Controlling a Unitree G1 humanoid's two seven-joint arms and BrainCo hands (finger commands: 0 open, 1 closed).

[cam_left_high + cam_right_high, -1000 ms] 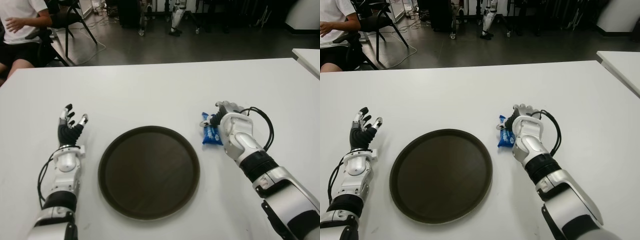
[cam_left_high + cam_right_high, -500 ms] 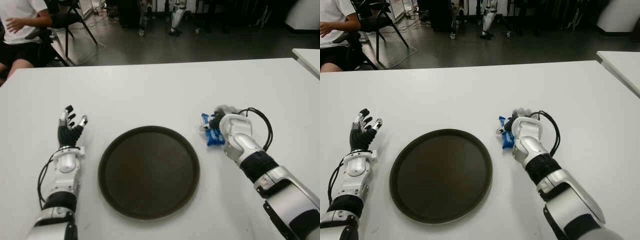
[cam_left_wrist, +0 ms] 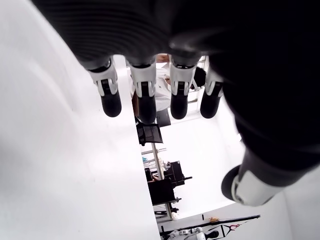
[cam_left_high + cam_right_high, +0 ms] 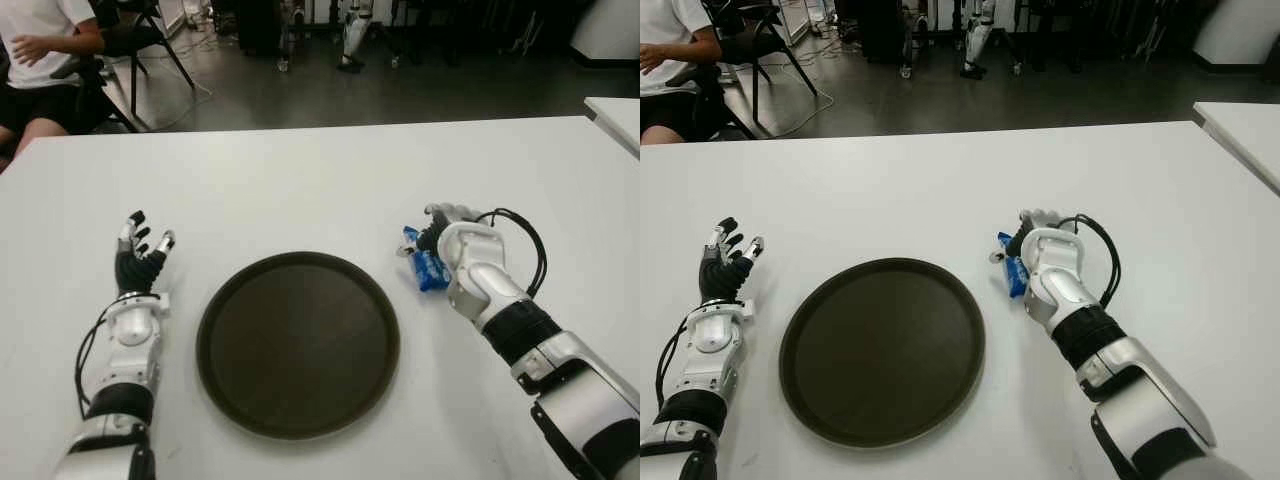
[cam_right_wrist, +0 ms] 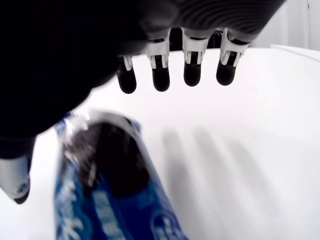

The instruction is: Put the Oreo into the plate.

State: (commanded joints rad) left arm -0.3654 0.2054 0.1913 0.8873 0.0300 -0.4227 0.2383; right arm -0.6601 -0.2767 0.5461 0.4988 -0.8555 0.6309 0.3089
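White table (image 4: 300, 180), seated person (image 4: 40, 50) far left, second table (image 4: 615, 115) far right

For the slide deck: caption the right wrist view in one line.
Right hand with fingers extended over the blue Oreo pack lying on the white table, not yet grasped.

Right wrist view: right hand (image 5: 165, 75) fills upper part, dark palm at 10–12 o'clock. Four fingers (image 5: 192, 70) extended, black tips, white segments behind, spread above white tabletop (image 5: 250, 150), nothing between them. Thumb tip (image 5: 15, 180) at 8 o'clock, just beside Oreo pack (image 5: 115, 195). Pack blue, dark cookie picture on it, lying at 6–7 o'clock under palm. Cannot tell if thumb touches pack. Finger shadows on tabletop at 5 o'clock.
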